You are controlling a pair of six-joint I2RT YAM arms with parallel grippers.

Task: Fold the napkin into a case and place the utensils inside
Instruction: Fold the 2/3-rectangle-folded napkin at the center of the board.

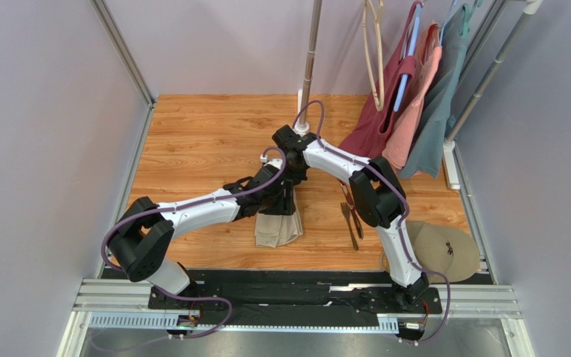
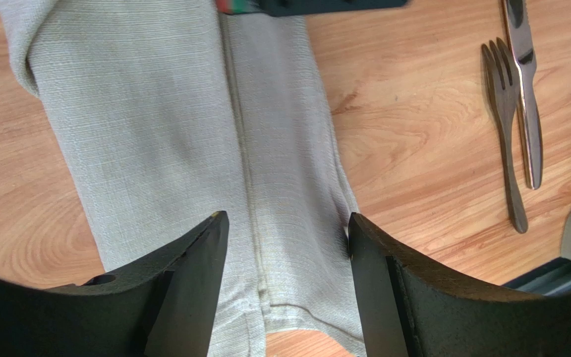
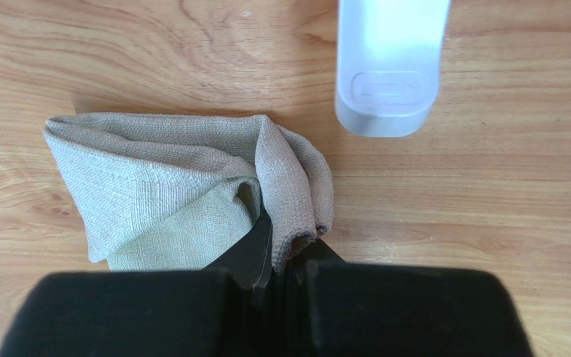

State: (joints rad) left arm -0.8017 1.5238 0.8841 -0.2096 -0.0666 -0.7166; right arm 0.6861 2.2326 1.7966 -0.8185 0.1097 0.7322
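Napkin (image 1: 277, 229) runs near-to-far beneath us: our right gripper (image 3: 281, 260) pinches its far end, our left gripper (image 2: 288, 245) stands wide across its near end, utensils (image 1: 352, 219) lying to the right.

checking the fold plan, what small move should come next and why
Probably the right gripper should lift its pinched fold of the napkin and carry it over: its jaws are shut on the cloth's end, the left gripper stands open above the napkin, and the utensils lie beside it.

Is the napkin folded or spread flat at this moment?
Folded: the napkin lies as a narrow layered strip with a lengthwise seam; the right pincer pinches one bunched end.
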